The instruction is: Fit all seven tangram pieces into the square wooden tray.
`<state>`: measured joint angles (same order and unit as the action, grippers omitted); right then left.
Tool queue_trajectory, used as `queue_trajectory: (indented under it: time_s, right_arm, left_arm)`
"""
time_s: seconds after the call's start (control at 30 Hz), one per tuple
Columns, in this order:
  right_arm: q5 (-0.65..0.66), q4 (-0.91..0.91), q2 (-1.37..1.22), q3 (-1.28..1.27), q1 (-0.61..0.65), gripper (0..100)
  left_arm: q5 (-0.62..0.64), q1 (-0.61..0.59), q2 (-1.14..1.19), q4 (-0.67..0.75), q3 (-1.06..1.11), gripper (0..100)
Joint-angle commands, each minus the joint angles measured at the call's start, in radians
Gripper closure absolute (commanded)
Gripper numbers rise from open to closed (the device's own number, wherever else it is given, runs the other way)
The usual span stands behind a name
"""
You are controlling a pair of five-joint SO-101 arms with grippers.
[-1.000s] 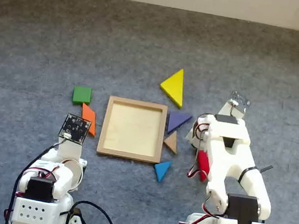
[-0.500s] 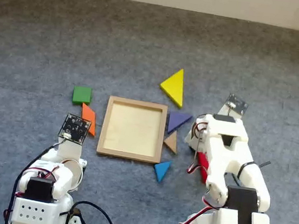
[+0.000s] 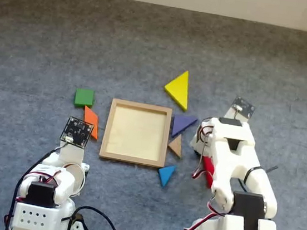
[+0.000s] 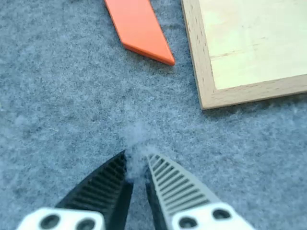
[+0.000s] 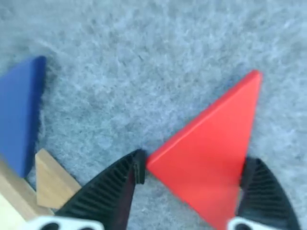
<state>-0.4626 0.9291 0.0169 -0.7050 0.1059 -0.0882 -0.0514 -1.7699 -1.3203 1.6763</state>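
No piece has been fitted so far: the square wooden tray, pale with a raised rim, is seen bare at the middle of the high view, and all seven pieces are left to be placed. The green square and orange parallelogram are found left of it on the grey table, the yellow triangle at its upper right, and the purple triangle, tan triangle and blue triangle along its right side. The red triangle is straddled by the right gripper with fingers spread, while the left gripper is held near the tray's lower-left corner, fingers nearly together on nothing.

Five triangles, one square, one parallelogram, one tray
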Motion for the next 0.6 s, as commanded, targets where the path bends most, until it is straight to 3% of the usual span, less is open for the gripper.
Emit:
queue_trajectory:
  time_s: [0.0, 0.43, 0.57]
  right_arm:
    - [0.011, -0.012, 0.059, 0.008, -0.012, 79.6]
    - [0.012, 0.024, 0.239, 0.005, 0.007, 80.7]
    - [0.066, 0.027, 0.272, 0.005, 0.051, 80.7]
  left_arm:
    - [-0.008, -0.008, -0.050, -0.006, 0.019, 99]
    - [-0.008, -0.008, -0.050, -0.006, 0.019, 99]
    - [-0.008, -0.008, -0.050, -0.006, 0.019, 99]
